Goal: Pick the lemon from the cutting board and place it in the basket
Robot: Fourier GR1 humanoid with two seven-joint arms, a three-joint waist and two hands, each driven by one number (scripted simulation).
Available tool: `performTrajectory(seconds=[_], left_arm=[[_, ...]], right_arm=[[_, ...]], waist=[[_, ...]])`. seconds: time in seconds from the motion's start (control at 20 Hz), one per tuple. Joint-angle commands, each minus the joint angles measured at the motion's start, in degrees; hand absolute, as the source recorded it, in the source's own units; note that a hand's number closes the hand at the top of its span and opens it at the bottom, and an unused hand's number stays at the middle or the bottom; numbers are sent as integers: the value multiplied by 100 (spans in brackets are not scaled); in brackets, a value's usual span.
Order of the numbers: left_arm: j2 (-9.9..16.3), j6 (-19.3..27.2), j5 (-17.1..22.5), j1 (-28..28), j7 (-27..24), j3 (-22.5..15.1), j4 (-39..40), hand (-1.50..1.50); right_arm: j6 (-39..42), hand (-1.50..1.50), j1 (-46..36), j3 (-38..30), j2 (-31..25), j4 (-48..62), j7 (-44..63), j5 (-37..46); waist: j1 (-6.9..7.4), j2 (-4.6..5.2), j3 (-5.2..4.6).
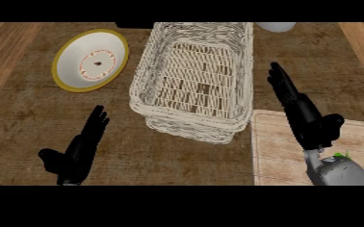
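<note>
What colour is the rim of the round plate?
Yellow rim on the round white plate, seen in the head view.

The basket point(195, 81) stands at the middle of the worktop point(177, 158), reaching to its far edge. A plate point(91, 60) lies to its left, apart from it, toward the far left corner. The cutting board point(292, 149) lies at the near right corner, its far left corner just beside the basket's near right corner. A round object point(276, 26) sits at the far edge, right of the basket. A dark object point(135, 25) sits at the far edge, between plate and basket.
</note>
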Motion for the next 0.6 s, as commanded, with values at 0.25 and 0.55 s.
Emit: performTrajectory(seconds=[0.25, 0.55], left_arm=[[1182, 56, -802, -801, -129, 377, -812, 0], [947, -75, -935, -1565, 817, -32, -1049, 0]], right_arm=[[212, 150, 1154, -1974, -1375, 244, -684, -533], [-875, -150, 1732, -352, -46, -62, -2259, 1550]], waist=[[-671, -108, -80], [-278, -23, -116]])
